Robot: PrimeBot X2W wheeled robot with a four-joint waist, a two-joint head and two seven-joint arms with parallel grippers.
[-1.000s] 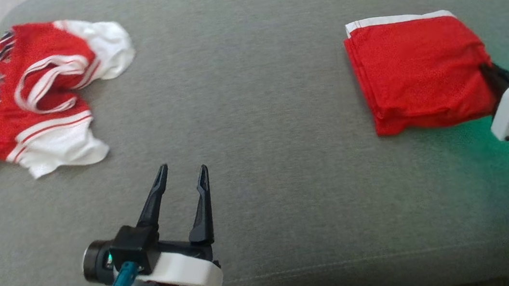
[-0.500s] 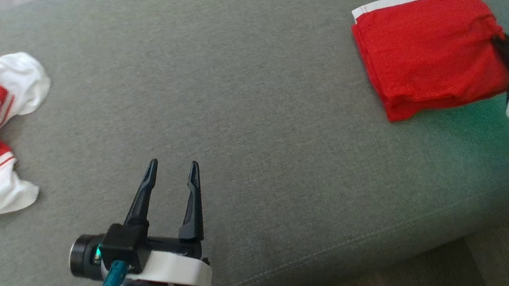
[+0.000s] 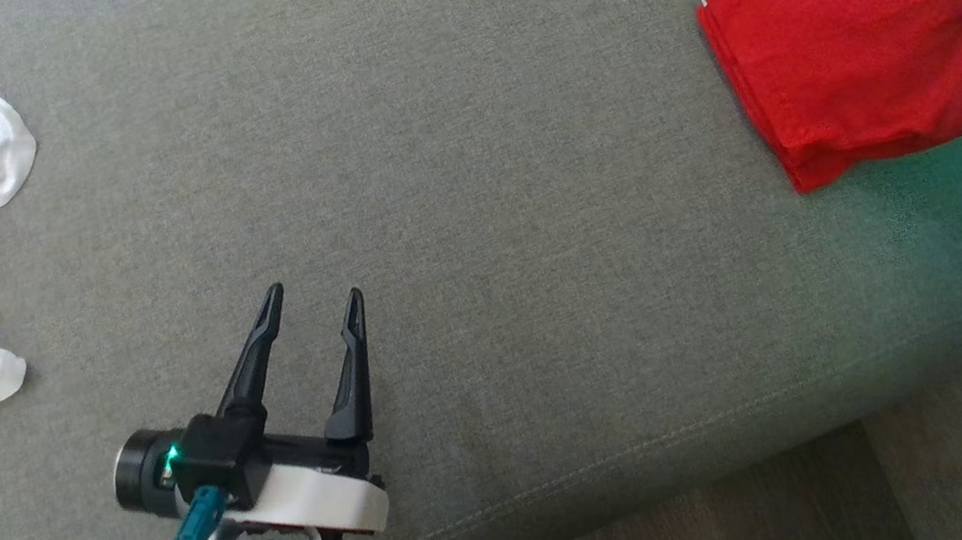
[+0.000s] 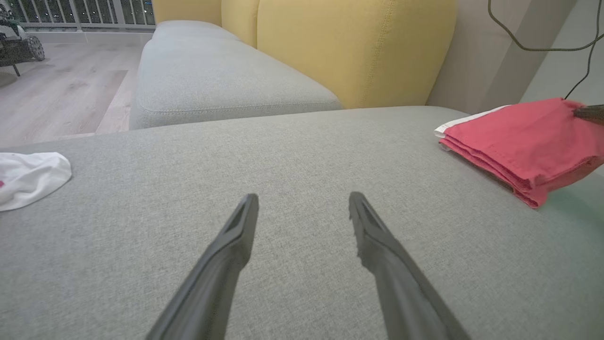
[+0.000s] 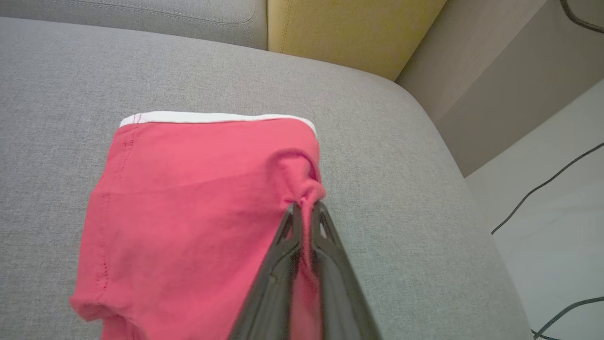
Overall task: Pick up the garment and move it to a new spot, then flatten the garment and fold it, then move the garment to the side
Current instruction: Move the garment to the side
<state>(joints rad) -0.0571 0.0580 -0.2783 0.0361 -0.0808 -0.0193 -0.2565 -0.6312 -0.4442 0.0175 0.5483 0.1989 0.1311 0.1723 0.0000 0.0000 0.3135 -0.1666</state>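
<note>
Two fingers of the right gripper [image 5: 306, 208] pinch one edge of the folded garment [image 5: 188, 203]; left gripper [image 3: 312, 292] stands spread, empty. Recommend a low, slow sideways slide so folds hold.

Left pincer [image 3: 312, 292] points forward with jaws spread wide; right pincer [image 5: 302, 208] is clamped tight.

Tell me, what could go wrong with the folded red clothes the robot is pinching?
1. The right jaws are shut on just one bunched corner of the garment, so dragging it might pull the folds apart.
2. The garment lies near the rounded end of the cushion; a long pull could slide it off.
3. The left jaws stand open, far from it, so nothing steadies the stack.
</note>
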